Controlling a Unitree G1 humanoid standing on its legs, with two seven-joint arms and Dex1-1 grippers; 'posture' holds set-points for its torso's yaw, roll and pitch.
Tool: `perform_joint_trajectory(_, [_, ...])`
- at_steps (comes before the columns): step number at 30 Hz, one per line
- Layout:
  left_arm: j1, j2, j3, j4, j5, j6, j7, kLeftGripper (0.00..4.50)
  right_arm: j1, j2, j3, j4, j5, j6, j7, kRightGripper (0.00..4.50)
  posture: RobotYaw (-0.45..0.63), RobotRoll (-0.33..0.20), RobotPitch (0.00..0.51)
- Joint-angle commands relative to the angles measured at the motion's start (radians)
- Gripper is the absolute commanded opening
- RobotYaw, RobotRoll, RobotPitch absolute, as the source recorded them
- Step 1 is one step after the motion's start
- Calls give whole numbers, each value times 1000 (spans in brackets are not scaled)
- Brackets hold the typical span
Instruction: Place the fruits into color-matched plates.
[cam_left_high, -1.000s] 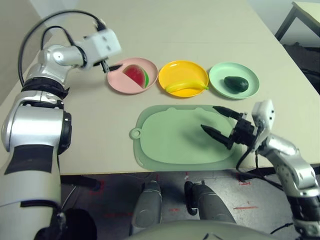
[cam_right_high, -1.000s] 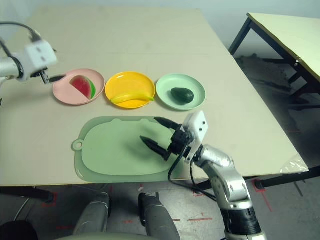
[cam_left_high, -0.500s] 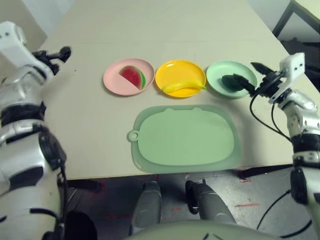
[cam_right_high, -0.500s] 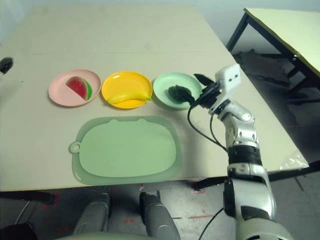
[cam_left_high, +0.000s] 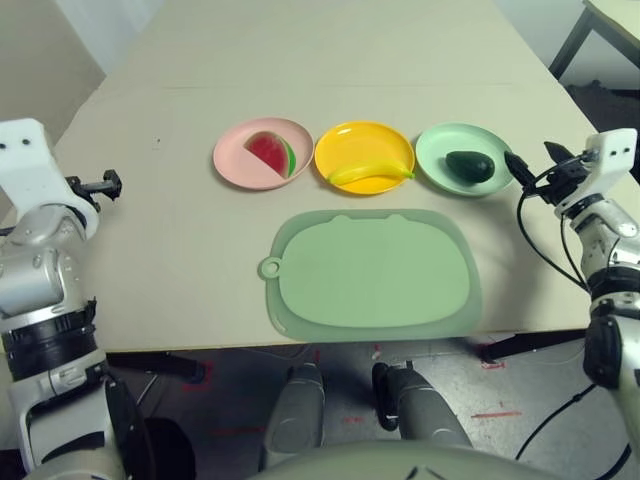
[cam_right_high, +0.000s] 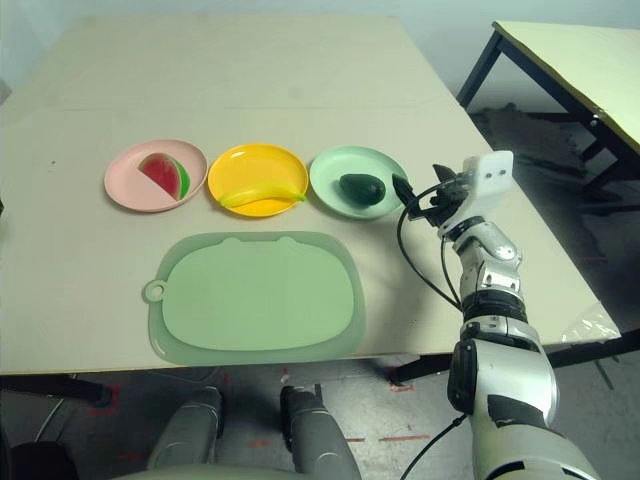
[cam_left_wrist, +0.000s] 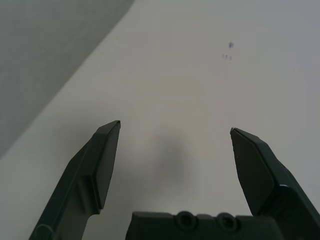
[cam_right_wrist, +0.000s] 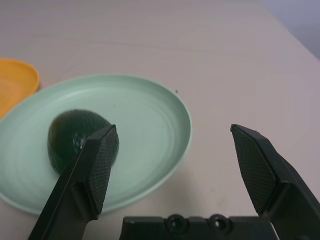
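Note:
The red watermelon wedge lies in the pink plate. On the yellow plate rests the curved banana. The dark avocado sits in the mint green plate. My right gripper hovers just right of the green plate, open and holding nothing; in its wrist view the avocado lies ahead of one finger. Far from the plates, at the table's left edge, my left gripper is open over bare tabletop.
A large green mat with a loop handle lies in front of the plates, with nothing on it. The beige table stretches bare beyond the plates. A second table stands off to the right.
The left arm has drawn back from the pink plate to the table's left edge. The right arm swung from over the mat to beside the green plate, then pulled back a little.

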Motion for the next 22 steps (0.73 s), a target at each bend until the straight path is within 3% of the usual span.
perform_joint_trajectory(1, [56, 5, 6, 28, 23, -110, -28, 4485, -3, -19, -5, 49, -32, -16, -17, 4500, 91, 0, 175])
perform_joint_trajectory(8, [130, 33, -110, 77, 109, -253, -79, 4485, -1, -36, -10, 86, -63, -30, -42, 4500, 69, 0, 161])
perform_joint_trajectory(22, [104, 20, -99, 119, 92, -316, -103, 4485, 30, -56, -27, 101, -67, -39, -47, 4500, 64, 0, 165])
